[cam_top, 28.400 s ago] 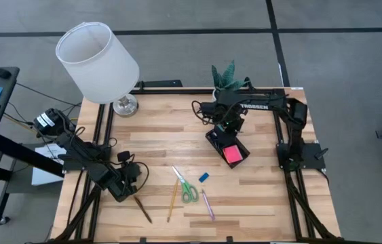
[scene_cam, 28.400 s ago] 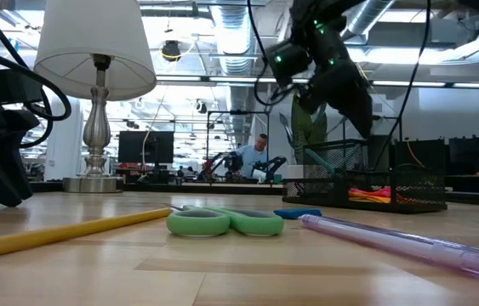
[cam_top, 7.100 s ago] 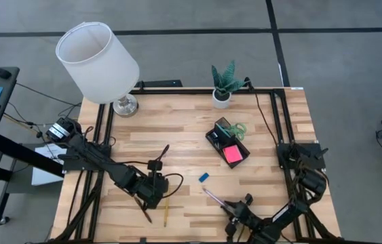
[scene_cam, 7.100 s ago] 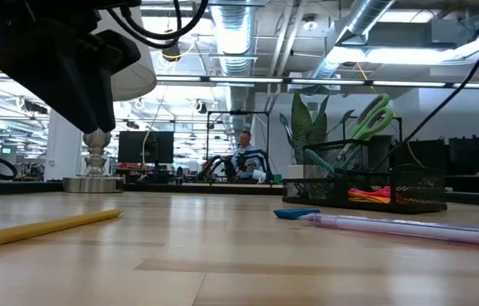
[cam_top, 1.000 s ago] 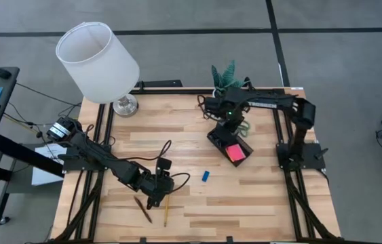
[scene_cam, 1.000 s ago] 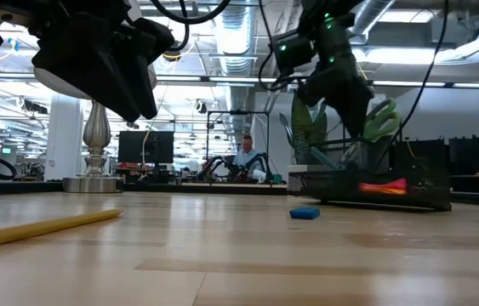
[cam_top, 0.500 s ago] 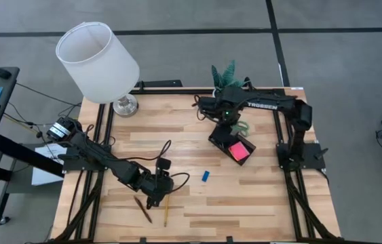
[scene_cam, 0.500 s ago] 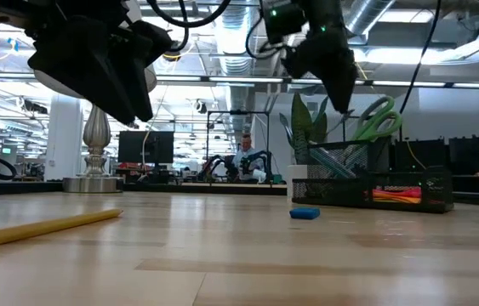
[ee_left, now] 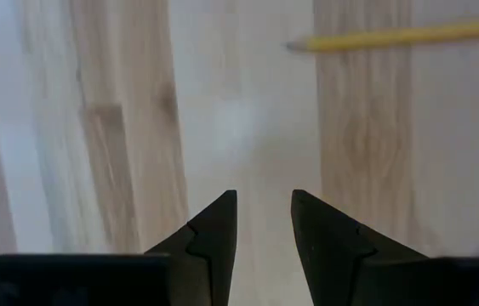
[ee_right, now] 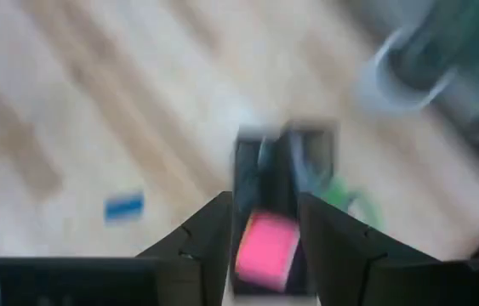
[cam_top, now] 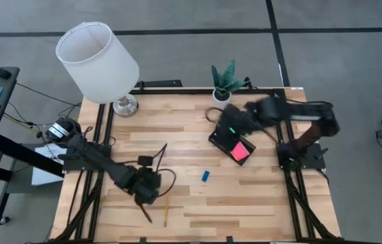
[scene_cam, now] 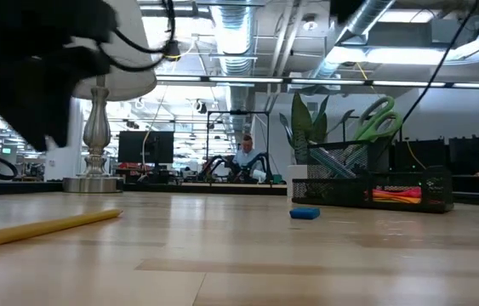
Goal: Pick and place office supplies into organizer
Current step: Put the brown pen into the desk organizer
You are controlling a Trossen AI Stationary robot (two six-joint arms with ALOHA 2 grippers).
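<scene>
Grey floor [cam_top: 326, 27], white lamp [cam_top: 98, 62], ceiling ducts [scene_cam: 239, 25] overhead.

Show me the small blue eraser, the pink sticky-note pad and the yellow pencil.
small blue eraser [cam_top: 205, 176], high view, its middle.
pink sticky-note pad [cam_top: 242, 151], high view, its top face.
yellow pencil [scene_cam: 43, 229], low view, mid-shaft.

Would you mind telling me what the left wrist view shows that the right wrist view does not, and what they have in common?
Only the left wrist view shows the yellow pencil lying on bare wood, beyond the left gripper, whose fingers are apart and empty. Only the right wrist view shows the black organizer with the pink sticky-note pad in it, the blue eraser and the open right gripper. Both show the wooden table.
</scene>
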